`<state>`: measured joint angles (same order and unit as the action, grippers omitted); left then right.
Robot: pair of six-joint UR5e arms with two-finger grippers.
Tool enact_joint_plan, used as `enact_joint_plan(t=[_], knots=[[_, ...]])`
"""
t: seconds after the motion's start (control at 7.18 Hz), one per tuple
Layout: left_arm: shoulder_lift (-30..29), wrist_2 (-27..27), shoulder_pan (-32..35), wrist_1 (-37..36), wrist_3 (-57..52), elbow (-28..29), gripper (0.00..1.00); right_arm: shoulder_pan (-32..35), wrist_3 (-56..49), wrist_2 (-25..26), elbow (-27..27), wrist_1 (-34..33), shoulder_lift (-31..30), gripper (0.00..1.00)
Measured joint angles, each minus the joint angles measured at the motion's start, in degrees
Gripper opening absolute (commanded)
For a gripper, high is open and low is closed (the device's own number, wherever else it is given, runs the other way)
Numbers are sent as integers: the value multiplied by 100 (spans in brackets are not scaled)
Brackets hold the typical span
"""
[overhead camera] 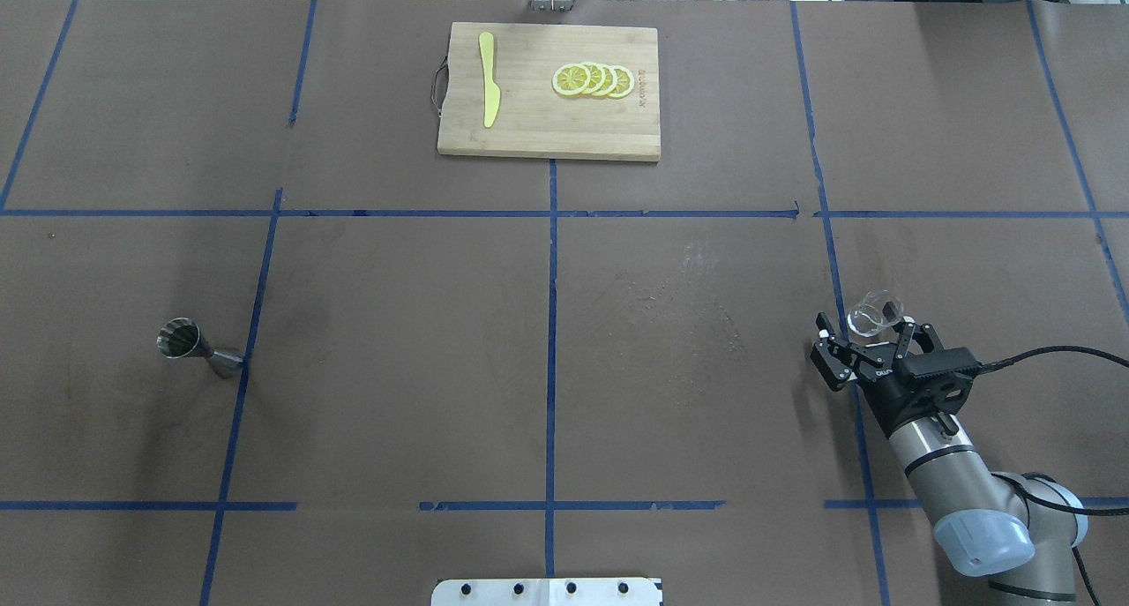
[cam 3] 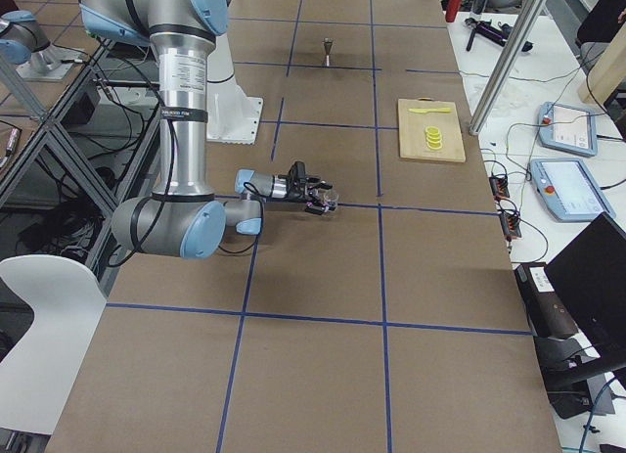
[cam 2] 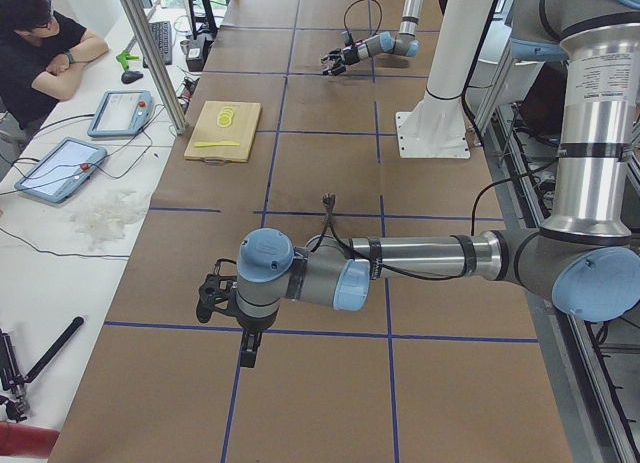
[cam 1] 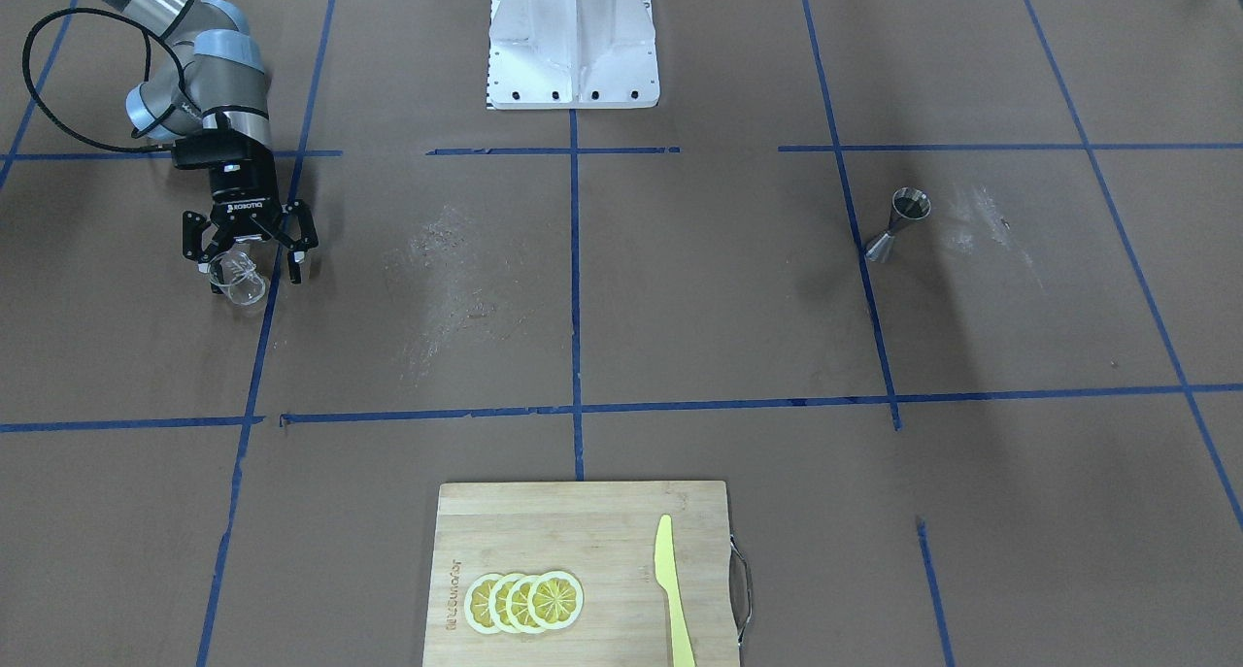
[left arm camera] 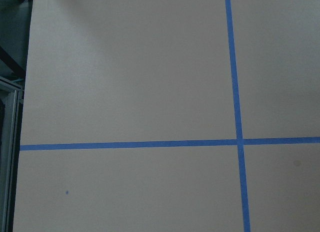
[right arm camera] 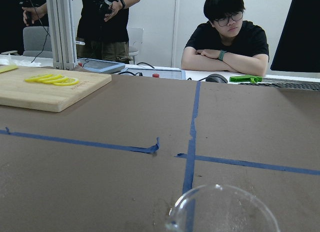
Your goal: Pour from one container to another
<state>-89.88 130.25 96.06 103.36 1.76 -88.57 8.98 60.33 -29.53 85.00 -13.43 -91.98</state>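
Clear glass cup (cam 1: 238, 281) is between the wide-spread fingers of the right gripper (cam 1: 251, 257), low at the brown paper table (cam 1: 680, 308), with the jaws not clamped on it. Steel jigger (cam 1: 898, 225) stands well apart, on the robot's left side. The left gripper (cam 2: 207, 301) is apart.

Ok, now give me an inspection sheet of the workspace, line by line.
Surface: brown paper table, blue tape grid, whitish scuffs.
Job's things: clear glass at the right gripper; steel jigger upright, far across on the left side.
Clutter: cutting board with lemon slices and yellow knife.
Grippers: right gripper jaws open at the glass; left gripper over bare table, jaws open.
Cables: black cable at the right wrist.
Surroundings: people and pendants at the side bench.
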Motion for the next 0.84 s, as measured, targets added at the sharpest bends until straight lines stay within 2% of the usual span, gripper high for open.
enact_joint_plan(t=[0.7,0.84], knots=[[-3,0,-3,0,0,-2,100,6,210,118,-26,-23,-20,99],[-4,-2,-3,0,0,-2,100,6,162,121,-16,-25,-17,87]])
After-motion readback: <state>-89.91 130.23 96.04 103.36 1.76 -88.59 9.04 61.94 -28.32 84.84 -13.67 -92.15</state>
